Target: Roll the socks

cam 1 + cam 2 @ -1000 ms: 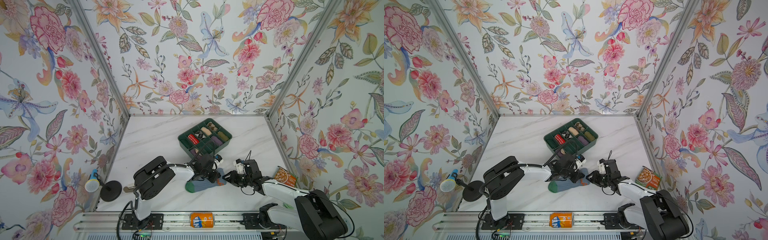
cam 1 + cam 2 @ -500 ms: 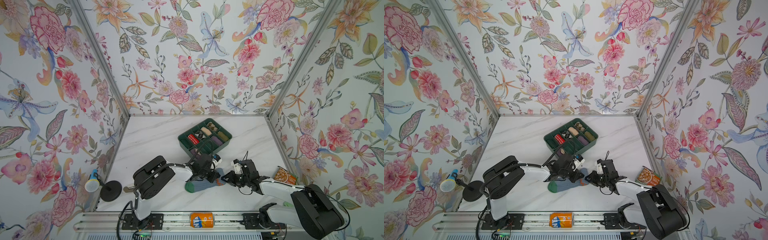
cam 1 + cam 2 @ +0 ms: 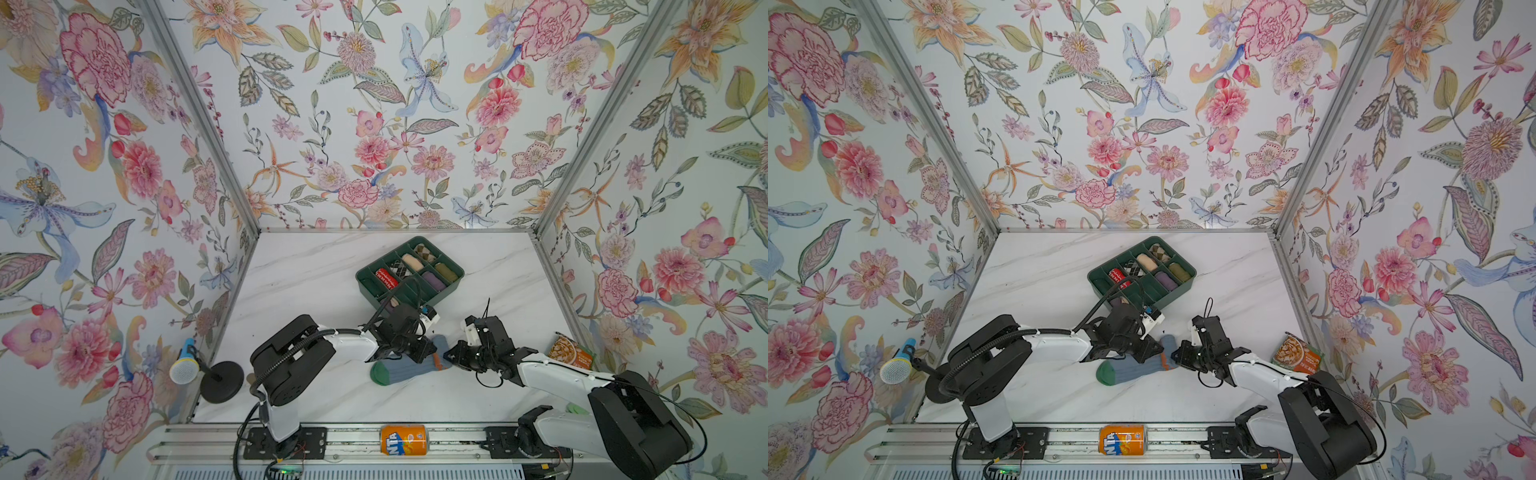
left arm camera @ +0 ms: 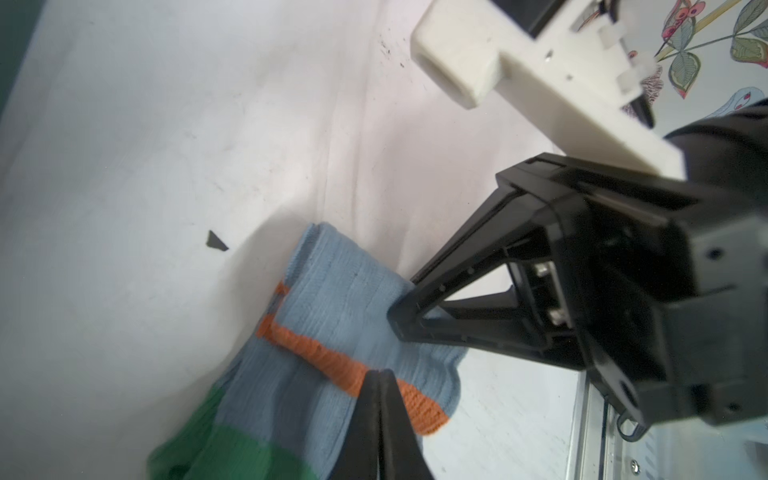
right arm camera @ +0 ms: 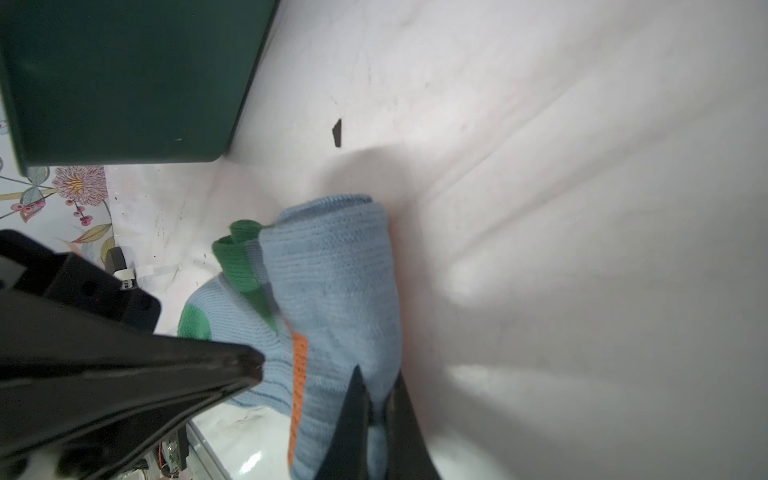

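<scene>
Socks (image 3: pixel 409 368) on white marble tabletop (image 3: pixel 316 282), floral walls (image 3: pixel 374 124); L jaws closed atop, R jaws pinch edge.

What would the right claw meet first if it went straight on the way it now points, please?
The grey-blue ribbed knit socks with green toe and orange stripes: the right claw is shut on their cuff end. Pushing further, it would probably reach the left claw, though depth is unclear.
</scene>
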### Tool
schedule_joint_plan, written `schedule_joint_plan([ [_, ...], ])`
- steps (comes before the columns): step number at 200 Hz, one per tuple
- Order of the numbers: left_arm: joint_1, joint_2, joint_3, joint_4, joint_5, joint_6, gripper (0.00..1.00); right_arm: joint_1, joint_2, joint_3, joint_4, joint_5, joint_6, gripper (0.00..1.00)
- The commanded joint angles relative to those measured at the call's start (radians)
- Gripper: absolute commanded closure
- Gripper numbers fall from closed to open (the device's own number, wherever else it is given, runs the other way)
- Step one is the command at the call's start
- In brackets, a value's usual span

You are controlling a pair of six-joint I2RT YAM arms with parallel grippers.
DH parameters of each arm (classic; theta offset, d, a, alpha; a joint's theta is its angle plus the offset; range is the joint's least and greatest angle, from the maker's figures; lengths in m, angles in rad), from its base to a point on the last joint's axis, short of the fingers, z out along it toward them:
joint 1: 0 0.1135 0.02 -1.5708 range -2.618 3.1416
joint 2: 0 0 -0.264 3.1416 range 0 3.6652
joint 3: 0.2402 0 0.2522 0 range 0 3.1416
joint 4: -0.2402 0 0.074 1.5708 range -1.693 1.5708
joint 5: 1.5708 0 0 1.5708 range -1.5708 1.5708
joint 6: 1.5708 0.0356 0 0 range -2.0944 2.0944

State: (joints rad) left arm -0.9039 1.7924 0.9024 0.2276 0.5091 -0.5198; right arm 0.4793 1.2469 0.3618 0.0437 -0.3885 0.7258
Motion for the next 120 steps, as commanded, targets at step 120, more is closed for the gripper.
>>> schedule_joint_plan([
  [120, 0.02, 0.017, -0.036, -0.197, -0.147, 0.054, 1.0, 0.105, 0.005, 0.181, -0.311, 0.289, -0.114, 1.0],
])
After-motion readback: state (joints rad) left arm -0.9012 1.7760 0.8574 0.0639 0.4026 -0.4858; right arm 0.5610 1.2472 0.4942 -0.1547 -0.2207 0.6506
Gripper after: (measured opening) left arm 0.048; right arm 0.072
